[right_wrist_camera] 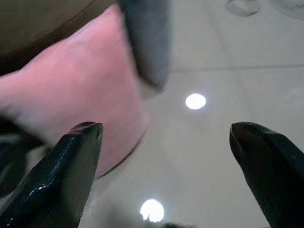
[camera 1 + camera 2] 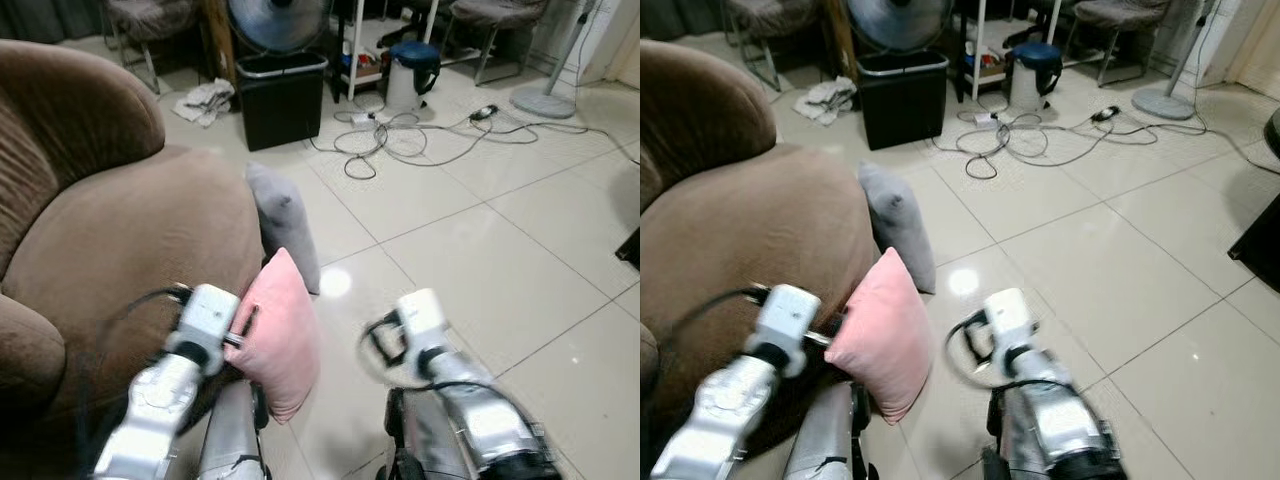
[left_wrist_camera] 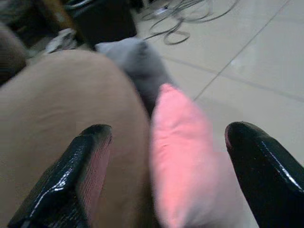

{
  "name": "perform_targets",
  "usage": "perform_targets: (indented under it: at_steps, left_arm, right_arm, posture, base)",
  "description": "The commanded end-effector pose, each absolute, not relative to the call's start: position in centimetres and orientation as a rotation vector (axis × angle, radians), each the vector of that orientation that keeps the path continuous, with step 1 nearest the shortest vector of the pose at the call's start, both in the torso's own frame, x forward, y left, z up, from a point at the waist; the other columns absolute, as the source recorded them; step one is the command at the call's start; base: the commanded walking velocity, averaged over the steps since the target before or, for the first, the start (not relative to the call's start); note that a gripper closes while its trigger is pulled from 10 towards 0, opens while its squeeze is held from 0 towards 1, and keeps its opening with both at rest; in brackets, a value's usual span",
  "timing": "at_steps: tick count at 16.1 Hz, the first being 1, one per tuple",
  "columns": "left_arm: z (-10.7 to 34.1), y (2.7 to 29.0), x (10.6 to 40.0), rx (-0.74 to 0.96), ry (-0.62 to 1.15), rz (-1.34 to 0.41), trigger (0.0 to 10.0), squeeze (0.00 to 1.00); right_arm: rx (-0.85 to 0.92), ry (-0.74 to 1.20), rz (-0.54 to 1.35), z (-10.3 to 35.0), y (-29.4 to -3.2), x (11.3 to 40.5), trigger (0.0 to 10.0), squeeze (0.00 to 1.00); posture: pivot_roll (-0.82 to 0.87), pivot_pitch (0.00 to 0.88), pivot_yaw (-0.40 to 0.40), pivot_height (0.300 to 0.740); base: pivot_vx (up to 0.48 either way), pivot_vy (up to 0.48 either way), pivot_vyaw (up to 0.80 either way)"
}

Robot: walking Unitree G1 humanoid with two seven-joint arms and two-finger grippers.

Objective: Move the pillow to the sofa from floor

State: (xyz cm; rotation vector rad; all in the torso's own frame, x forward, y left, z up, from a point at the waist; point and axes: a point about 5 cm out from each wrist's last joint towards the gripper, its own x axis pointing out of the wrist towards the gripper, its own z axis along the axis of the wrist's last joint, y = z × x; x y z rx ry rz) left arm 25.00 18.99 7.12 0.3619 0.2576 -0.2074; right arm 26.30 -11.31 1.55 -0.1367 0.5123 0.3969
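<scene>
1. Left wrist view: your left gripper (image 3: 164, 178) stands wide open, empty, fingers straddling the pink pillow (image 3: 183, 156).
2. Pillow stands upright against the sofa (image 2: 120, 250), its top corner pointing up.
3. Your right gripper (image 1: 166, 161) is open, empty, pillow just beside.

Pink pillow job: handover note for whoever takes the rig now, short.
Left gripper: open, fingers either side of the pink pillow, nothing gripped.
Right gripper: open, empty, pointed at the floor next to the pink pillow.
Pink pillow: upright on the floor, leaning on the brown sofa.
Grey pillow: beyond the pink one, also on the floor against the sofa.
Done: arms lined up at the pink pillow.
Left: grip it, lift it, set it on the sofa seat. The grey pillow probably follows.
</scene>
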Motion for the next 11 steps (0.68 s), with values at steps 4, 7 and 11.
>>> perform_targets:
  at_steps: [4,7,11]
  left_arm:
    - [6.8,20.0,24.8,0.388,0.315,-0.186,10.0,0.00]
    - [5.2,17.2,25.2,0.300,0.347,-0.266,10.0,0.00]
    - [0.9,15.5,25.4,0.164,0.457,-0.304,10.0,1.00]
  right_arm:
    - [-0.144,0.472,0.363,2.3,-11.6,27.3,10.0,0.00]
    - [-0.199,0.490,0.288,2.0,-14.5,26.9,10.0,0.00]
    - [-0.299,0.507,0.330,3.0,-17.7,24.4,10.0,0.00]
  posture:
    - [0.20,0.021,0.076,0.562]
    - [0.07,0.043,0.062,0.562]
    - [-0.04,0.069,-0.034,0.562]
  base:
    - [0.000,0.000,0.00]
    - [0.000,0.000,0.00]
    - [0.000,0.000,0.00]
